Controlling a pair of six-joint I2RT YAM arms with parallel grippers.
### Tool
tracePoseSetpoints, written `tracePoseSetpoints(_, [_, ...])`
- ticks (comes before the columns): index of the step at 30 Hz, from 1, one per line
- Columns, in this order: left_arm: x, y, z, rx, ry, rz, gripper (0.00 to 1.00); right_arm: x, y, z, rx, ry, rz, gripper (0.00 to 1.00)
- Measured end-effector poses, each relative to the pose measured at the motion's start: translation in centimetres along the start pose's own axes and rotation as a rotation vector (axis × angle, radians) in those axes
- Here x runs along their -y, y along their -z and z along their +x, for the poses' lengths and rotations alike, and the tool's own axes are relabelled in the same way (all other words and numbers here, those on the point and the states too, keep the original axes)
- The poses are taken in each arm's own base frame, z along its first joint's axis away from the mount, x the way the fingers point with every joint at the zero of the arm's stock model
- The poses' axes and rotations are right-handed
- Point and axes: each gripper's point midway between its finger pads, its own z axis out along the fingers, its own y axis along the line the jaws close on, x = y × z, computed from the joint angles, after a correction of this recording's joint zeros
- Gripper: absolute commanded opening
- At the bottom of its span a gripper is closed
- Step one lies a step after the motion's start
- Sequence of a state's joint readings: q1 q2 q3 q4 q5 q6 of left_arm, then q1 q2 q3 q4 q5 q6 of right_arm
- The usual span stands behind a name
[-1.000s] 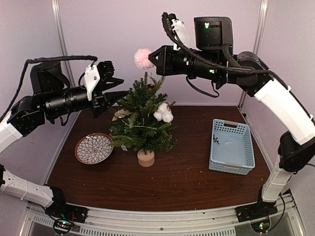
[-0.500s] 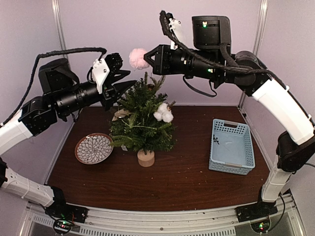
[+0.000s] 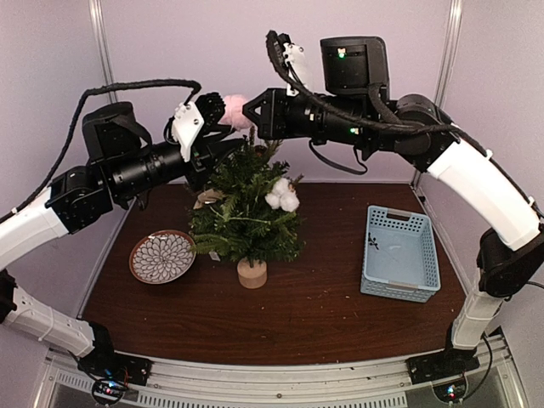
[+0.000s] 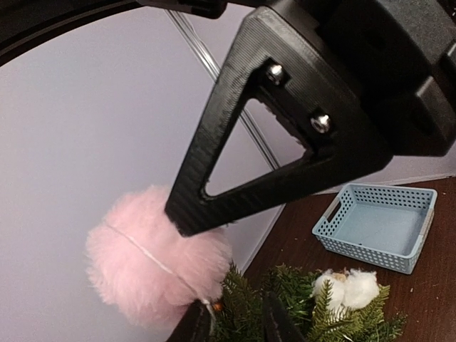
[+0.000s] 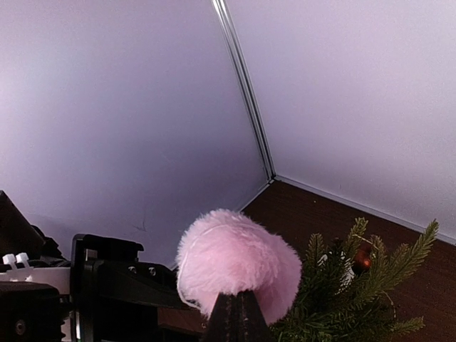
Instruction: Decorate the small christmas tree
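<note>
Movement on the left: within the last second the left gripper [image 4: 239,324] has swung up to the pink pompom [image 3: 231,109] above the tip of the small christmas tree [image 3: 246,212], jaws narrowing but apart. The right gripper [image 3: 252,112] pinches that pompom, fingers pressed together. Probably both arms will now work its hanging loop onto the top. The tree stands mid-table [image 3: 314,314]. Count: 1 tree, 1 pink pompom, 1 white cotton cluster [image 3: 282,195] on a branch, 1 patterned plate [image 3: 162,256], 1 blue basket [image 3: 399,252].
</note>
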State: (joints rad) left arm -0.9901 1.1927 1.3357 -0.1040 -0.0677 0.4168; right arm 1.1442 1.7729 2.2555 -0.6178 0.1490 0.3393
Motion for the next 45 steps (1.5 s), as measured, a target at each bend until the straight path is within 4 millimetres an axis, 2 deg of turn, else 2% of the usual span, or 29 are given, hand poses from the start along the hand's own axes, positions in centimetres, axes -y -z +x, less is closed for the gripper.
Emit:
tracePoseSetpoints(7, [-0.1, -0.2, 0.4, -0.015, 0.021, -0.013, 0.00, 0.0, -0.2, 0.4, -0.006, -0.004, -0.002, 0.00])
tracePoseSetpoints(12, [-1.3, 1.0, -0.3, -0.005, 0.051, -0.055, 0.00, 0.2, 0.0, 0.6, -0.009, -0.003, 0.000, 0.00])
tracePoseSetpoints(18, [-2.8, 4.0, -1.1, -0.001, 0.094, -0.102, 0.00, 0.1, 0.2, 0.6, -0.005, 0.004, 0.003, 0.00])
tracePoseSetpoints(24, [-3.6, 5.7, -0.1, -0.061, 0.132, -0.142, 0.00, -0.9, 0.8, 0.7, -0.014, 0.088, 0.022, 0.00])
tracePoseSetpoints(30, [-3.3, 5.9, 2.2, -0.165, 0.151, -0.151, 0.00, -3.1, 1.5, 0.5, -0.005, 0.248, 0.070, 0.00])
tracePoseSetpoints(34, [-3.1, 6.1, 3.5, -0.220, 0.148, -0.159, 0.00, -3.7, 1.4, 1.6, -0.030, 0.393, 0.128, 0.00])
tracePoseSetpoints(41, [-2.1, 5.2, 5.4, -0.298, 0.138, -0.135, 0.00, -3.3, 0.6, 3.9, -0.093, 0.604, 0.243, 0.00])
tracePoseSetpoints(45, [-1.7, 5.0, 6.1, -0.323, 0.141, -0.124, 0.00, -2.5, 0.6, 4.4, -0.114, 0.662, 0.296, 0.00])
